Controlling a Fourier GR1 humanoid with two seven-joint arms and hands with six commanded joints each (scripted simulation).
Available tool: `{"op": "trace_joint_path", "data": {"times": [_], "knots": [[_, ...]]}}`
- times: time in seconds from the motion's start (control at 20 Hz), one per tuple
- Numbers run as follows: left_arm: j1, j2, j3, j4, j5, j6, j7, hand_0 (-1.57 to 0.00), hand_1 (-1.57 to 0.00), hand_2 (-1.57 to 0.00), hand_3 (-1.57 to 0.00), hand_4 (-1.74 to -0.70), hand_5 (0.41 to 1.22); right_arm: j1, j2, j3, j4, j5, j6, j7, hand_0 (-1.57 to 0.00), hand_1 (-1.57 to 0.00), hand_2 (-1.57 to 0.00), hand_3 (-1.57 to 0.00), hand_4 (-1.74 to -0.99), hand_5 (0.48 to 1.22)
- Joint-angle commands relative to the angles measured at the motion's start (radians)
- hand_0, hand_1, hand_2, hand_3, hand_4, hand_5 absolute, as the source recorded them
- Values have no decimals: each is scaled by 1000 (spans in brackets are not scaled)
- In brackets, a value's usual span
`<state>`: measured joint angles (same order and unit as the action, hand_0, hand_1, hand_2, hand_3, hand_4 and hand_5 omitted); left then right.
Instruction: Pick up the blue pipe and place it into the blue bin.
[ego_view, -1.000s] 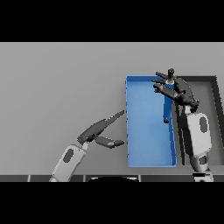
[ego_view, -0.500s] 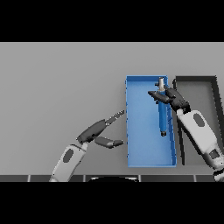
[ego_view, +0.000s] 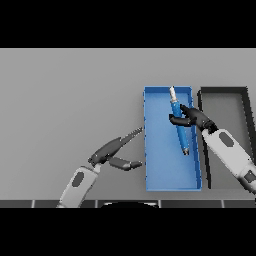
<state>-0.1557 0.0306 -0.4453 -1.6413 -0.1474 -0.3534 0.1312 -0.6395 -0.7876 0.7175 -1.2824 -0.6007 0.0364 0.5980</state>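
Fingers (ego_view: 176, 119) of the right hand (ego_view: 194, 118) curl round the blue pipe (ego_view: 178, 125), held over the blue bin (ego_view: 165, 175), long axis running far to near. Left hand (ego_view: 111, 152) rests open on the worktop (ego_view: 65, 100).
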Motion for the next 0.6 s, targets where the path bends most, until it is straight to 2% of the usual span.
{"op": "trace_joint_path", "data": {"times": [0.0, 0.25, 0.55], "knots": [[4, 7, 1, 0, 1, -4, -11, 1, 1, 1, 1, -886, 428, -8, 9, 3, 9, 6, -9, 10, -40, -37, -37, -21, -1046, 759], [11, -1, -9, -1, -13, 6, -13, 1, 1, 1, 1, -887, 431, -29, 13, -1, 56, 16, 15, -8, -13, -11, -11, -6, -1022, 672], [-4, 23, 19, 20, 1, -6, -29, 1, 1, 1, 1, -885, 431, -25, 12, 9, 37, 12, 32, -6, -6, -5, -5, -3, -1022, 649]]}}
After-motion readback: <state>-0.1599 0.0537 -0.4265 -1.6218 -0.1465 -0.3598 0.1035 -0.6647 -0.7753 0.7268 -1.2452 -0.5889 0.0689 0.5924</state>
